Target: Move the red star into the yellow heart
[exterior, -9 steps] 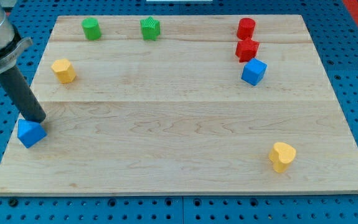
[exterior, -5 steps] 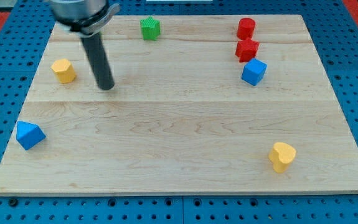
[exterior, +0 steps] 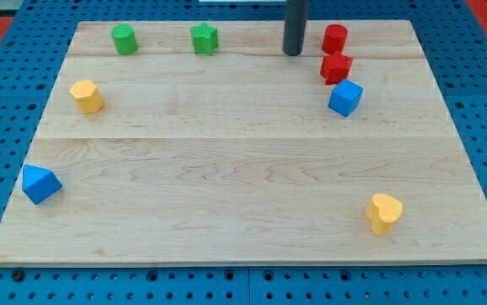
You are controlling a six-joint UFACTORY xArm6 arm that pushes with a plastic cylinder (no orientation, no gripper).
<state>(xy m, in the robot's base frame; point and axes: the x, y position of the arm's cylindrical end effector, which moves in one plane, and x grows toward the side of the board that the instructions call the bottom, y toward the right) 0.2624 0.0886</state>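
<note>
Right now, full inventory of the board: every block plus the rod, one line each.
red star: 1, red, upper right, just below the red cylinder
red cylinder: 1, red, near the top edge, right side
blue cube: 1, blue, right side, just below the red star
yellow heart: 1, yellow, lower right
yellow block: 1, yellow, left side
blue block: 1, blue, near the left edge, low
green cylinder: 1, green, top left
green block: 1, green, top, left of centre
wooden board: 1, pale wood, on blue pegboard
my tip: 1, dark rod, left of the red cylinder, touching no block
</note>
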